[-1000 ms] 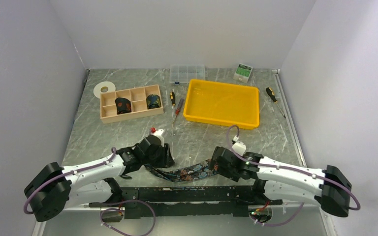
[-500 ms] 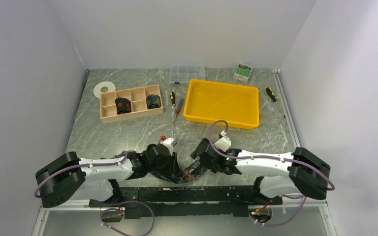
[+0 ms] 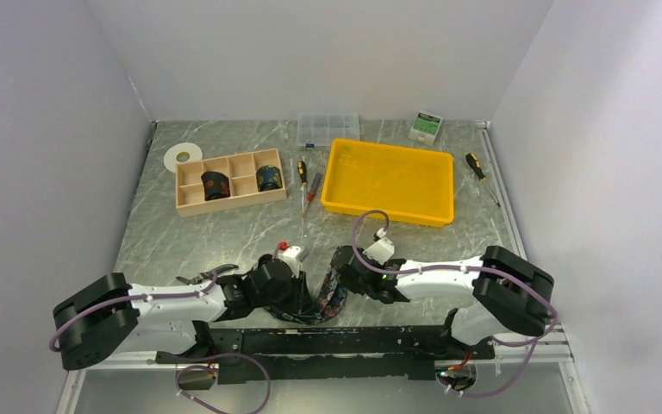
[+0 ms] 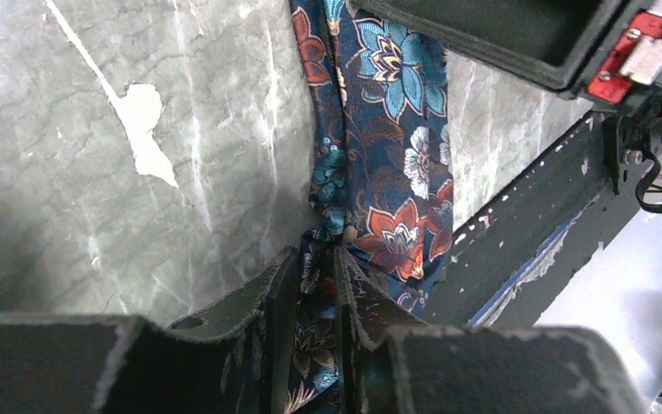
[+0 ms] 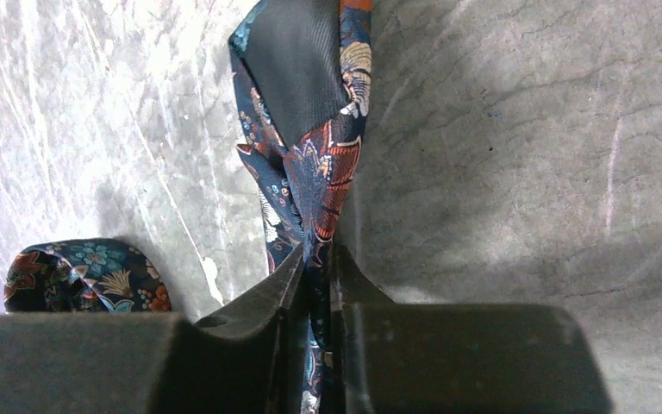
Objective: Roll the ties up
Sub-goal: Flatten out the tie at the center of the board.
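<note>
A navy floral tie point(image 3: 323, 304) lies bunched in a short fold near the table's front edge, between both grippers. My left gripper point(image 3: 304, 297) is shut on one part of it; in the left wrist view the tie point(image 4: 379, 147) runs out from between the closed jaws of this gripper point(image 4: 319, 259). My right gripper point(image 3: 336, 280) is shut on the other part; the tie point(image 5: 310, 172) rises from that gripper point(image 5: 315, 254), black lining showing. Another fold of floral cloth point(image 5: 86, 276) lies at the lower left. Two rolled ties point(image 3: 215, 184) point(image 3: 267, 178) sit in the wooden organiser point(image 3: 191, 205).
A yellow tray point(image 3: 338, 203) stands at the back centre, with screwdrivers point(image 3: 303, 172) point(image 3: 476, 166) on either side. A clear parts box point(image 3: 327, 128), a small green-white box point(image 3: 427, 127) and a white tape roll point(image 3: 182, 156) lie along the back. Black-handled pliers point(image 3: 198, 277) lie beside the left arm.
The right arm swung inward until the grippers nearly meet. The tie went from a flat strip to a bunched fold. The right gripper closed on it, and the left jaws narrowed.
</note>
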`<state>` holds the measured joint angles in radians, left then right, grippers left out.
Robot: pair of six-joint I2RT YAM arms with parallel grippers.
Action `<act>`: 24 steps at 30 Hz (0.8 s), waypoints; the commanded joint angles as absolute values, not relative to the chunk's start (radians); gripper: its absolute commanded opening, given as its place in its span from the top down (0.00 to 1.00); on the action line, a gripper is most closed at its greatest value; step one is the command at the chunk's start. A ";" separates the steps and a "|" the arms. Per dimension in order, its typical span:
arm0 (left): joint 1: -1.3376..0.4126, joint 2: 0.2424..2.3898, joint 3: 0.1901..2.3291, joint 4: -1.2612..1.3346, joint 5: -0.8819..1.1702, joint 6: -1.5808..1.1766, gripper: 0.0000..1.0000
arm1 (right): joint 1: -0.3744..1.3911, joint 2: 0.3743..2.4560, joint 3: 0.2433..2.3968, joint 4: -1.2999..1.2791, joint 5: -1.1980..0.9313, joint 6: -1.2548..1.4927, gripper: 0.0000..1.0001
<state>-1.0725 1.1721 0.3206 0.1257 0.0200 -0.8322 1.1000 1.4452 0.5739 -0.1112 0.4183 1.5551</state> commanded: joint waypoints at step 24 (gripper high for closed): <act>-1.081 0.402 0.998 -0.607 -0.517 -0.510 0.07 | 1.083 1.025 1.744 -0.390 0.360 0.069 1.00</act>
